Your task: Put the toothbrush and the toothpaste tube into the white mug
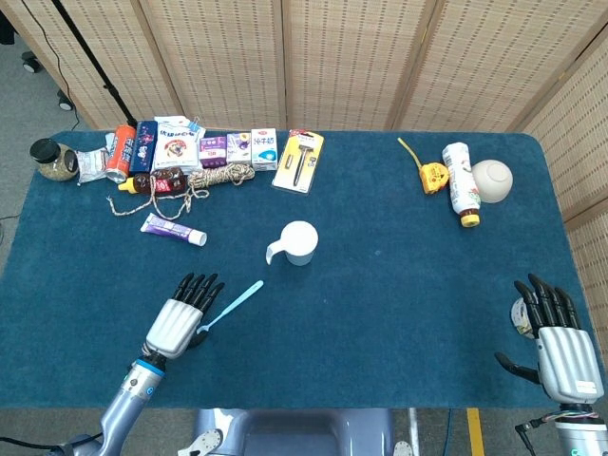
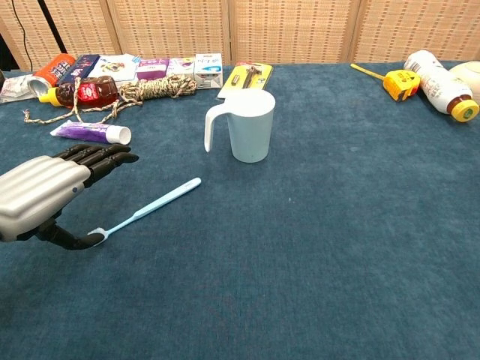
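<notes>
The light blue toothbrush (image 1: 235, 303) (image 2: 150, 208) lies flat on the blue table, its handle pointing toward the white mug (image 1: 300, 242) (image 2: 251, 126), which stands upright mid-table. My left hand (image 1: 180, 318) (image 2: 45, 196) hovers at the brush's bristle end. The fingers are stretched out flat, and the thumb tip touches the brush head from above. The purple and white toothpaste tube (image 1: 173, 229) (image 2: 90, 132) lies beyond that hand, apart from it. My right hand (image 1: 556, 342) hovers at the table's near right corner with its fingers spread and nothing in it.
A row of boxes, bottles, a rope coil (image 1: 218, 177) and a razor pack (image 1: 299, 160) lines the far left edge. At the far right lie a yellow tape measure (image 1: 433, 177), a white bottle (image 1: 461, 183) and a white bowl (image 1: 491, 180).
</notes>
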